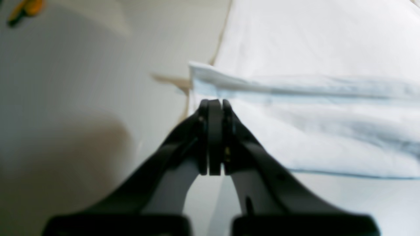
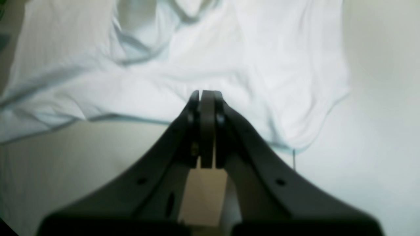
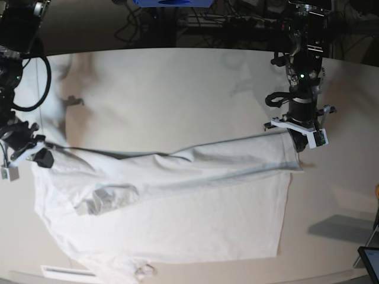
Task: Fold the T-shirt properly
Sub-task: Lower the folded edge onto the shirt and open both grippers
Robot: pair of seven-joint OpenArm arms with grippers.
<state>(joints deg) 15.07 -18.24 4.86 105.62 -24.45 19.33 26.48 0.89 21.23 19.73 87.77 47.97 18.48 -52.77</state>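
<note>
The white T-shirt (image 3: 207, 207) lies spread on the off-white table (image 3: 177, 89), its upper part folded down in a long wrinkled band across the middle. At the band's right end my left gripper (image 3: 300, 142) hangs shut. In the left wrist view this left gripper (image 1: 215, 102) has its pads pressed together with no cloth between them, just short of the T-shirt's (image 1: 311, 137) folded corner. My right gripper (image 3: 40, 158) is at the shirt's left edge. The right wrist view shows that right gripper (image 2: 206, 93) shut and empty, with the T-shirt (image 2: 213, 59) lying beyond its tips.
Tan shadows fall on the table beside the shirt corner. An orange object (image 1: 28, 8) lies far off at the table's right edge. A dark device (image 3: 370, 257) sits at the front right corner. Cables and equipment line the back edge.
</note>
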